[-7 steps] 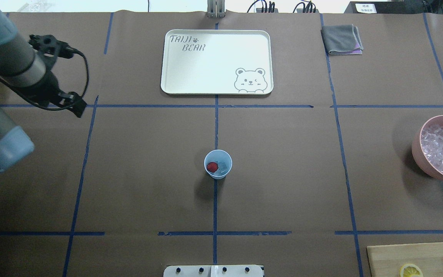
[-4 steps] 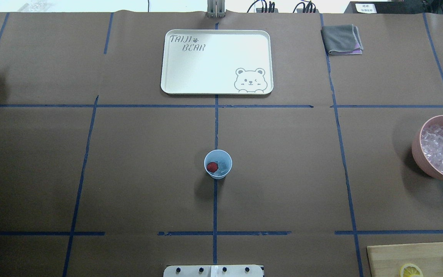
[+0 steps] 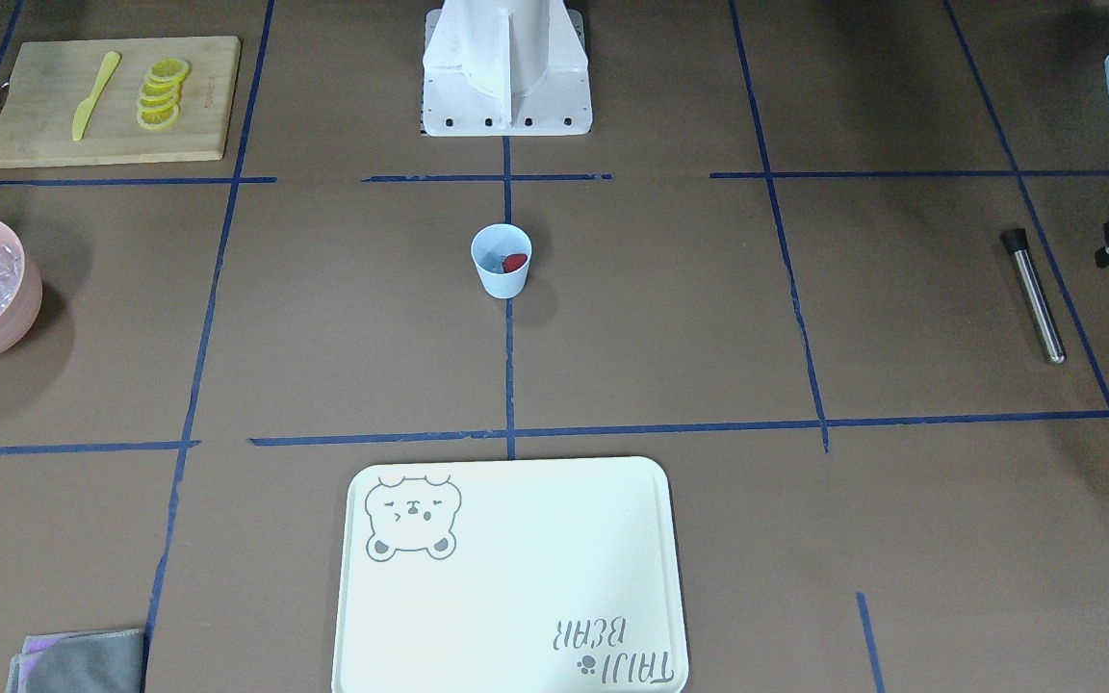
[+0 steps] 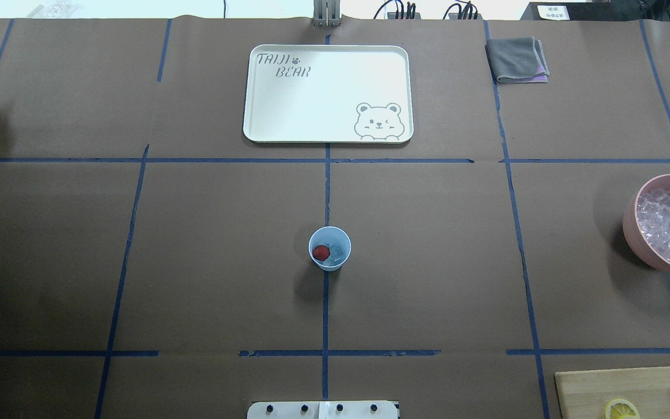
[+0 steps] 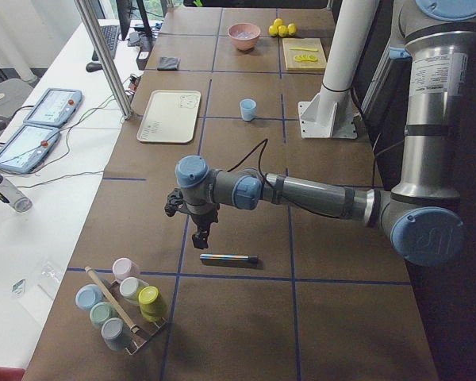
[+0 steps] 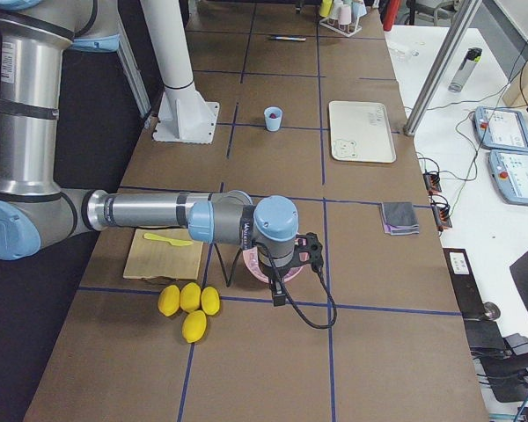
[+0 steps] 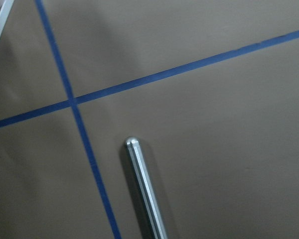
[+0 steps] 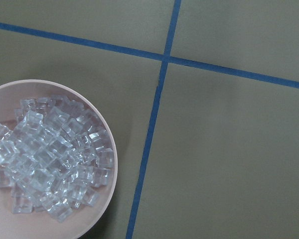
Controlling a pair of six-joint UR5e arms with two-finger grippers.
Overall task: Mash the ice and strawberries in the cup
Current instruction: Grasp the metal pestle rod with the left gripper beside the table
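The left end effector (image 5: pixel 201 238) hung well above the table near its left end, fingers pointing down. Whether it was released or clenched could not be told, and nothing showed in it. A metal rod (image 5: pixel 230 258) lay flat on the table just beside it; the left wrist view showed the rod's rounded tip close to a crossing of blue tape lines.

The right end effector (image 6: pixel 277 290) hung near the table's right end, over or beside the pink bowl (image 8: pixel 112 164). Its state could not be told either. The bowl was heaped with loose ice cubes (image 8: pixel 45 159).

The cup (image 4: pixel 330 266) stood upright near the table's middle, on the centre tape line and well apart from both arms. Inside it lay the strawberry (image 4: pixel 321 252) with a few pieces of ice (image 4: pixel 338 251) touching it.

A white bear-printed tray (image 4: pixel 328 93) lay at the middle of the far edge, and a folded grey cloth (image 4: pixel 515 58) sat toward the far right corner. A wooden cutting board (image 3: pixel 198 96) at the near right corner carried lemon slices (image 3: pixel 162 91) and a yellow knife (image 3: pixel 92 94).
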